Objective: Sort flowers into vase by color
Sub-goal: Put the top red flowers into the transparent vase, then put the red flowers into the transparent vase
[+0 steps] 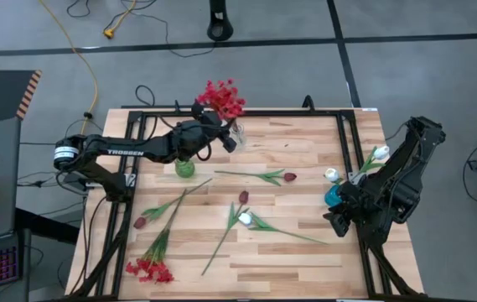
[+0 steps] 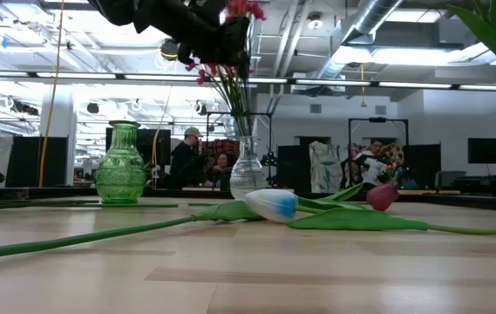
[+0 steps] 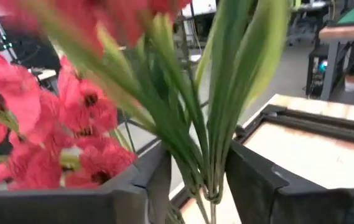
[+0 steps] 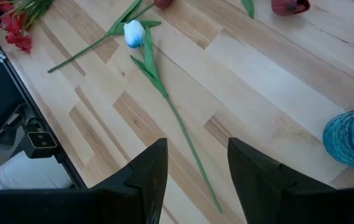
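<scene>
A bunch of red flowers (image 1: 221, 99) stands with its stems in the clear vase (image 1: 236, 134) at the table's far edge. My left gripper (image 3: 198, 186) reaches level to the bunch, open, with a finger on either side of the green stems (image 3: 204, 168) well above the vase. My right gripper (image 4: 195, 180) hangs open and empty over the table's right side, beside the blue vase (image 1: 332, 197), which holds white tulips (image 1: 381, 153). The green vase (image 1: 184, 166) stands under my left arm. Maroon tulips (image 1: 289, 177), a white tulip (image 1: 245, 218) and a red spray (image 1: 148, 268) lie on the table. My left gripper stands level with its two fingers (image 3: 251, 180) on either side of the red bunch's stems (image 3: 209, 177), high on the stems well above the vase. A gap shows on one side; whether the other finger touches the stems I cannot tell.
Black frame rails (image 1: 344, 143) run along the table's far, left and right sides. In the low view the white tulip (image 2: 272, 205) and a maroon bud (image 2: 380, 195) lie in front of the clear vase (image 2: 248, 170) and the green vase (image 2: 121, 166). People sit in the room behind.
</scene>
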Tool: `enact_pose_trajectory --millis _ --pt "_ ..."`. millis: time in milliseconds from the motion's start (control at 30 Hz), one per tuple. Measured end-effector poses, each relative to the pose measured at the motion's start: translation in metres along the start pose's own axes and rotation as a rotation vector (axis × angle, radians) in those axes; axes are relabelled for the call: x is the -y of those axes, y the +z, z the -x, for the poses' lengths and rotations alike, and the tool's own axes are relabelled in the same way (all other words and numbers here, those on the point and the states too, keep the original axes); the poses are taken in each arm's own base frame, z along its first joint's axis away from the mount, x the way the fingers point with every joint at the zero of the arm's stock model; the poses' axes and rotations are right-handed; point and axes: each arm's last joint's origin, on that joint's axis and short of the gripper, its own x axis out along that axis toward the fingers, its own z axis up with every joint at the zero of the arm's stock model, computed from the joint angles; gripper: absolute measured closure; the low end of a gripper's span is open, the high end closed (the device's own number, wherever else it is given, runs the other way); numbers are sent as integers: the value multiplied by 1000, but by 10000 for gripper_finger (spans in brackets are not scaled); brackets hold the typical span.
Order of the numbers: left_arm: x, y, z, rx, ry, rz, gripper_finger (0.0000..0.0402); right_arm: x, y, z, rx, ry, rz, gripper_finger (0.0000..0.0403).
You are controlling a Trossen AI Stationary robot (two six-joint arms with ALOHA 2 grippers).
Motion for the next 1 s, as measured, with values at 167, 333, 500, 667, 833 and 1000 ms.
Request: enact_pose_trajectory --millis 167,333,500,667,833,1000 --pt "1 -8 0 -71 -9 -15 232 0 0 0 0 0 0 207" --pt "1 -15 1 -132 -15 -56 211 0 0 0 -1 0 0 207" --pt "1 -22 3 -203 -23 -104 207 0 0 0 -1 0 0 207" --pt "5 -26 6 -242 -39 -119 207 0 0 0 -1 0 -1 207" --pt "13 -27 12 -250 -68 -126 207 0 0 0 -2 1 -1 207" --pt "22 -25 22 -251 -111 -141 207 0 0 0 -2 2 -2 207"
